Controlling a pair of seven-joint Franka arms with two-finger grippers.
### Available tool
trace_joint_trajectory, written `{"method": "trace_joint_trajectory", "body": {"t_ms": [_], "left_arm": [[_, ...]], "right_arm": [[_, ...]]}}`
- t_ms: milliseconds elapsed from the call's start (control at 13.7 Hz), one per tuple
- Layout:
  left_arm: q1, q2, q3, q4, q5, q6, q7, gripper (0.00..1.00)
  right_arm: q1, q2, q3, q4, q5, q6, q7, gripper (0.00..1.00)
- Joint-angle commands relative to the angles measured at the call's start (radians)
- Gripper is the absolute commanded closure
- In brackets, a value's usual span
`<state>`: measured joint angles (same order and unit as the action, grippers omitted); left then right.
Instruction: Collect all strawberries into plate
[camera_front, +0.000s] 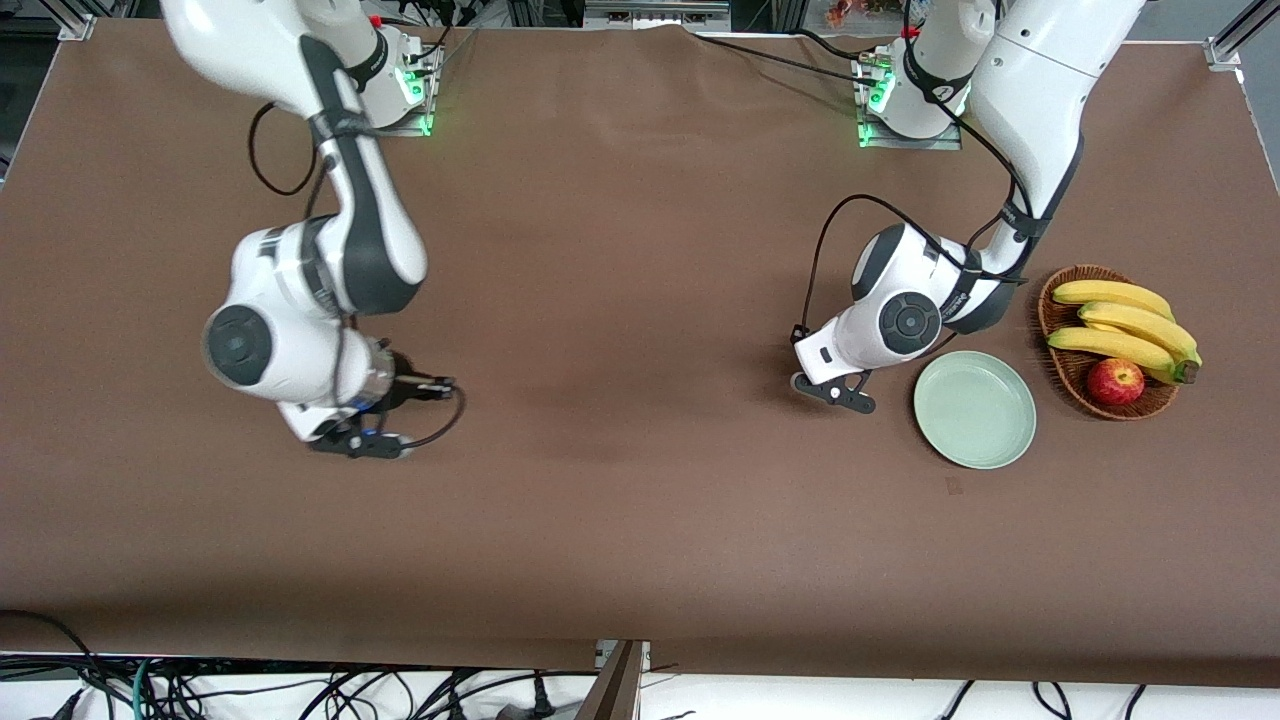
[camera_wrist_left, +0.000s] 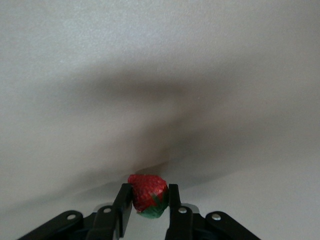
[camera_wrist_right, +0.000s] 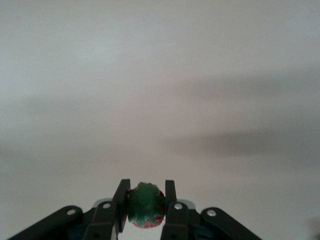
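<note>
Two white robot arms work over a table covered in brown cloth (camera_front: 620, 250). The left gripper (camera_wrist_left: 148, 206) has its two black fingers closed on a small red strawberry with a green leafy top (camera_wrist_left: 148, 194), and it hangs low over the cloth just beside the round, shallow, pale mint-green plate (camera_front: 975, 409), on the side toward the right arm's end of the table. The right gripper (camera_wrist_right: 145, 206) is also clamped on a berry, a second small strawberry seen from its green cap (camera_wrist_right: 145, 205), high over the cloth well apart from the plate. No third strawberry shows in any view, and the plate looks bare. Beside the plate sits a brown wicker basket (camera_front: 1062, 372) holding yellow bananas (camera_front: 1122, 325) and a red apple (camera_front: 1115, 381). The step in hand appears to be carrying: both berries are gripped, neither delivered. The next move likely calls for shifting the left gripper over the plate and opening there, while the right arm has a long reach across to the plate.
</note>
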<state>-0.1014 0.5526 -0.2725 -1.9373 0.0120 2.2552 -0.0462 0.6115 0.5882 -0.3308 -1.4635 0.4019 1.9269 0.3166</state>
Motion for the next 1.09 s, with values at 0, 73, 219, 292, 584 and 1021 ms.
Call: {"method": "trace_joint_trajectory", "body": {"t_ms": [0, 73, 219, 292, 584, 1021], "left_arm": [[0.028, -0.082, 0.009, 0.052, 0.083, -0.170, 0.029, 1.00], [0.051, -0.082, 0.006, 0.111, 0.120, -0.256, 0.063, 1.00], [0.090, -0.076, 0.012, 0.196, 0.128, -0.367, 0.188, 1.00], [0.123, -0.073, 0.021, 0.204, 0.138, -0.368, 0.268, 1.00], [0.238, -0.008, 0.019, 0.196, 0.311, -0.301, 0.442, 1.00], [0.284, 0.053, 0.019, 0.136, 0.313, -0.129, 0.535, 0.58]], "right_arm": [[0.118, 0.067, 0.030, 0.041, 0.050, 0.055, 0.230, 0.96], [0.146, 0.091, 0.045, 0.054, 0.079, 0.128, 0.315, 0.96], [0.186, 0.140, 0.119, 0.086, 0.103, 0.265, 0.470, 0.94], [0.203, 0.163, 0.145, 0.090, 0.103, 0.332, 0.549, 0.94], [0.341, 0.298, 0.207, 0.133, 0.098, 0.714, 0.875, 0.77], [0.421, 0.374, 0.191, 0.203, 0.081, 0.947, 1.199, 0.11]]}}
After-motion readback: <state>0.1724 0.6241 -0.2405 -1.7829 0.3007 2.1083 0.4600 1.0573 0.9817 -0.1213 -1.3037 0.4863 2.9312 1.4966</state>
